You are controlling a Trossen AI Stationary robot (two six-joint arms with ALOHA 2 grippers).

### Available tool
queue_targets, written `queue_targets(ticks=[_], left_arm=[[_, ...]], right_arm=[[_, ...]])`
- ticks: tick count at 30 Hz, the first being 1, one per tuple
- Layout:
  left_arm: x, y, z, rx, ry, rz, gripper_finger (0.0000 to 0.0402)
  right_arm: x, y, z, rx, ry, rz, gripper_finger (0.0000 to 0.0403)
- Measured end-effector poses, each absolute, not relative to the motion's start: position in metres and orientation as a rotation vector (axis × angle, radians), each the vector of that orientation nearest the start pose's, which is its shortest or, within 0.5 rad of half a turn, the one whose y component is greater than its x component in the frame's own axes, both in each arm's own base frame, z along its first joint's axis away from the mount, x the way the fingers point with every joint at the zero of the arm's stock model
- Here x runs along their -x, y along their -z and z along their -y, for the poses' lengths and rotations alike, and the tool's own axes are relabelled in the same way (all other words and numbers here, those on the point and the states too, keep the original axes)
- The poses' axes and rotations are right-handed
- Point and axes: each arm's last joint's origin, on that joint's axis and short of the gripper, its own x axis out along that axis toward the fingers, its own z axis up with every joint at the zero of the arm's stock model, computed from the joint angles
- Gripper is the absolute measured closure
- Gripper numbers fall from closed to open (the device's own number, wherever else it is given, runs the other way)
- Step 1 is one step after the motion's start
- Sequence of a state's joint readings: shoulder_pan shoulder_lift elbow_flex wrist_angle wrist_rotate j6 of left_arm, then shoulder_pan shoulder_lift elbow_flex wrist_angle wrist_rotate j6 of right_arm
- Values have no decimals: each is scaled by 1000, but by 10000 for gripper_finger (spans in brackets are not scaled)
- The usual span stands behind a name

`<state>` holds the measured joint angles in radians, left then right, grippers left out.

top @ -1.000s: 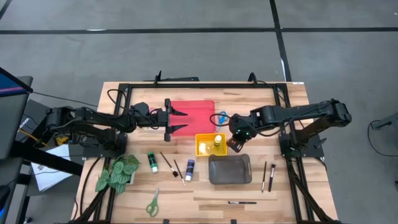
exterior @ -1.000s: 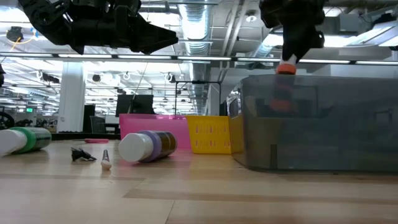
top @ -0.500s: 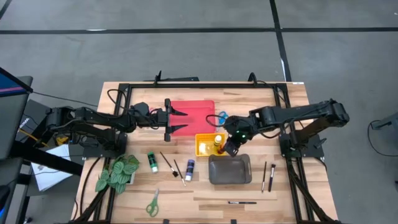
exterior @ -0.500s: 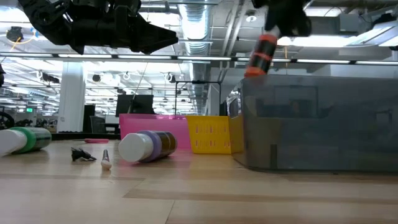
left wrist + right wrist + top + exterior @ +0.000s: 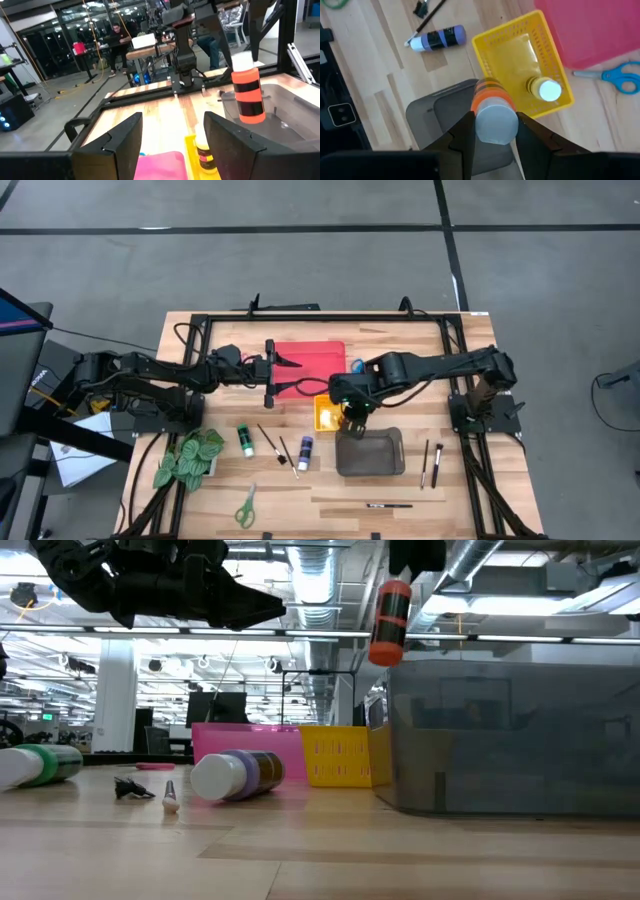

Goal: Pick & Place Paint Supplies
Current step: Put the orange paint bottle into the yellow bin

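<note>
Right pincer (image 5: 418, 552) cut off above the red bottle (image 5: 390, 624).

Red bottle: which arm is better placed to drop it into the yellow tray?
Right. Its gripper is shut on the red bottle, held upright between the grey tray and the yellow tray. The left gripper hangs open over the red tray, holding nothing.

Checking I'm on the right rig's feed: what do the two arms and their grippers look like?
Both arms are dark, jointed, with black cables trailing from their bases. The left gripper has two flat, tapering black fingers. The right gripper shows a small green light near its wrist.
</note>
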<state>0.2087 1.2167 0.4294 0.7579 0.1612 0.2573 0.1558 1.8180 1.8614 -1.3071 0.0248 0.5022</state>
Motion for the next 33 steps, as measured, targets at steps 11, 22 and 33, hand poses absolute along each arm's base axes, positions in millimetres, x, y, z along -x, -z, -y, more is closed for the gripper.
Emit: queue_targets(ticks=[11, 22, 33], left_arm=[[-236, -216, -45, -250, -42, -45, 198], [-236, -216, -45, -249, -42, -50, 198], [-236, -215, -45, -249, -41, -52, 198]], right_arm=[[-351, -313, -59, -291, 249, -1320, 295], [-345, -301, -49, -315, 262, -1277, 295], [-344, -291, -38, -308, 265, -1315, 295]])
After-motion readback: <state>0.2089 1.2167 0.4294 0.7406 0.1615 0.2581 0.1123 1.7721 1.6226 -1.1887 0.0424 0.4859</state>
